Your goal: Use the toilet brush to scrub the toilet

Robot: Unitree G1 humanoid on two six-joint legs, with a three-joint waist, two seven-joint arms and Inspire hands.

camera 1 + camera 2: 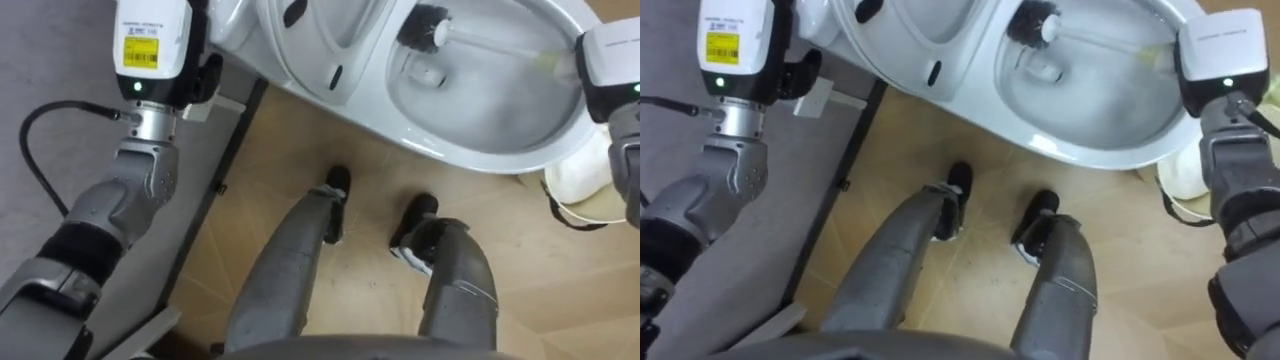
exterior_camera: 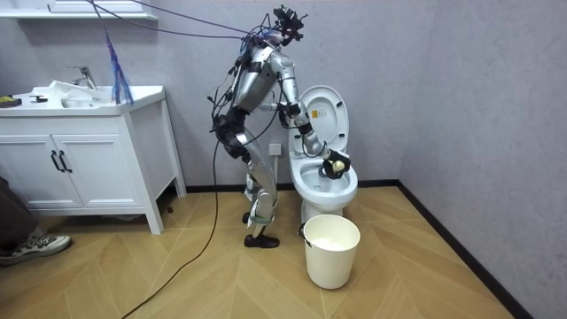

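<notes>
White porcelain surrounds the toilet brush. Its dark bristle head sits low inside the toilet bowl, at the end nearest the raised lid. The pale handle slants back across the bowl to the robot's right hand, poised over the rim (how it closes on the handle cannot be told). The slant probably keeps the bristles against the wall for scrubbing. A white bucket stands just in front of the bowl.
</notes>
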